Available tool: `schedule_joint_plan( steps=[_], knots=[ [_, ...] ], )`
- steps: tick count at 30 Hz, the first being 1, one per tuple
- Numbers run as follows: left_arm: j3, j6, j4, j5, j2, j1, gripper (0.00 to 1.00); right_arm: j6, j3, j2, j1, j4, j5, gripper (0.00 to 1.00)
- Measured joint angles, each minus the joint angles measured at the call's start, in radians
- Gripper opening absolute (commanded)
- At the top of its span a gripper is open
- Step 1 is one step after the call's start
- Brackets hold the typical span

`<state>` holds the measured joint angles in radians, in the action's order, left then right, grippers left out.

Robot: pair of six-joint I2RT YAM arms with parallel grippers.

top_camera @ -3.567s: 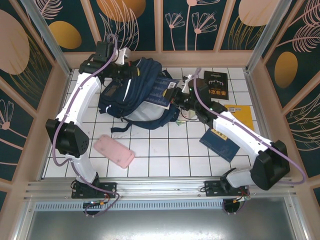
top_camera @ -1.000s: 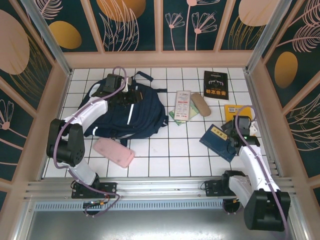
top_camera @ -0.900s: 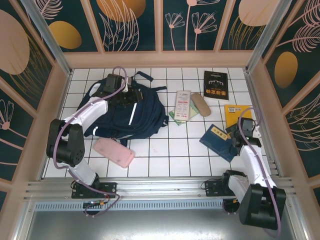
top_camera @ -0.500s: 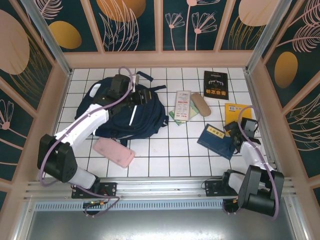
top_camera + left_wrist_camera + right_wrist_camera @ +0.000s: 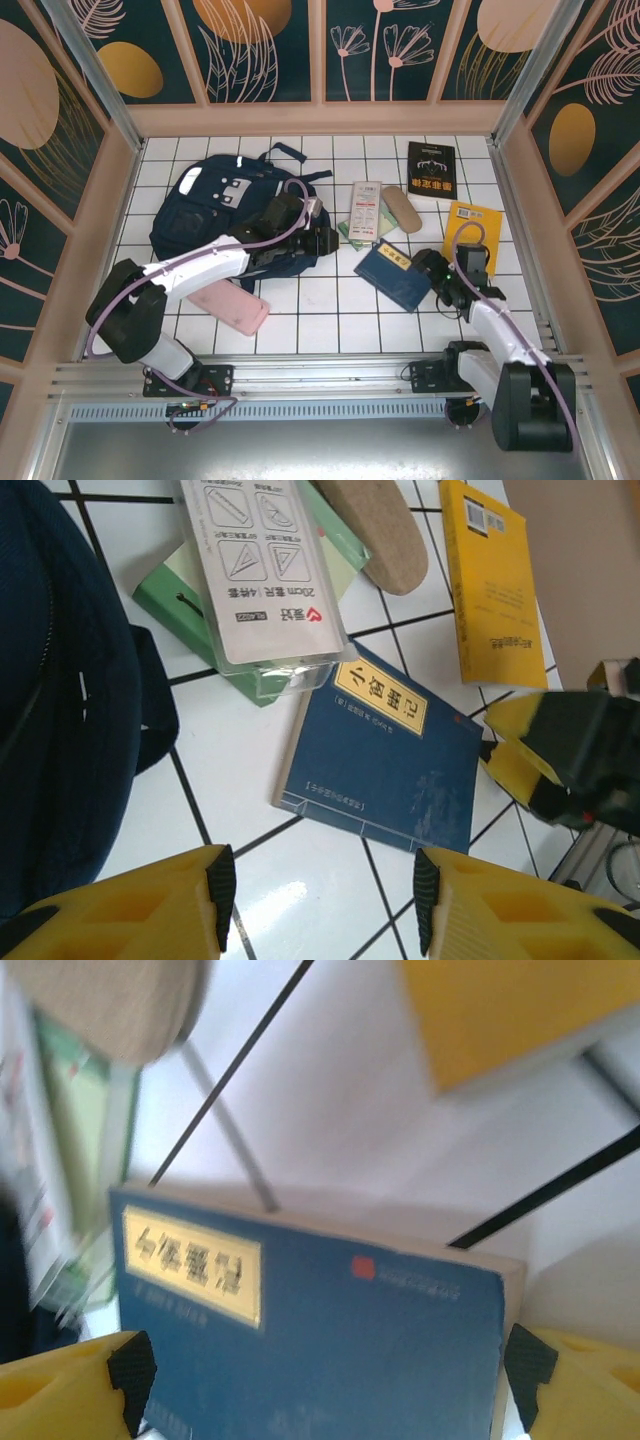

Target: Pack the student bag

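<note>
The right gripper [image 5: 330, 1370], jaws wide about the blue book [image 5: 300, 1330], has pushed it inward. It now lies just ahead of the left gripper [image 5: 325, 885], which has swung off the student bag [image 5: 50, 680] beside it, its jaws parted and empty, well placed for packing the book. Past the book's gold label of Chinese characters, a ruler pack [image 5: 265, 570] reads "20cm".

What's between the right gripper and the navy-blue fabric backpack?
A flat blue book with a yellow title label lies directly ahead of the right gripper. Past it, the left gripper sits at the right edge of the navy-blue fabric backpack.
</note>
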<state>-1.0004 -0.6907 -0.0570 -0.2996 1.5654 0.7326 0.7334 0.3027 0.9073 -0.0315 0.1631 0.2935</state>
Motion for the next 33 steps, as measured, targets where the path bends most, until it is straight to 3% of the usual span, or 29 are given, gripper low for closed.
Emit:
schedule_joint_plan(
  steps=[5,8,12,20,27,33],
  knots=[
    [0.000,-0.020,0.027,-0.007,0.046,0.000,0.52,0.003,0.024,-0.082,-0.137,0.100,0.043,0.90],
    [0.000,-0.043,0.039,-0.010,0.070,0.001,0.53,0.001,0.053,-0.141,-0.144,0.164,-0.013,0.85],
    [-0.002,-0.077,0.040,-0.010,0.107,0.009,0.53,0.010,0.078,-0.148,-0.145,0.195,-0.135,0.88],
    [-0.002,-0.128,0.092,-0.064,0.189,0.042,0.53,-0.065,0.204,0.172,-0.145,0.137,-0.189,0.89],
    [-0.002,-0.141,0.121,-0.109,0.256,0.045,0.53,-0.154,0.323,0.401,-0.145,0.041,-0.077,0.88],
    [-0.003,-0.142,0.122,-0.112,0.285,0.046,0.53,-0.187,0.347,0.509,-0.148,-0.002,0.005,0.87]
  ],
)
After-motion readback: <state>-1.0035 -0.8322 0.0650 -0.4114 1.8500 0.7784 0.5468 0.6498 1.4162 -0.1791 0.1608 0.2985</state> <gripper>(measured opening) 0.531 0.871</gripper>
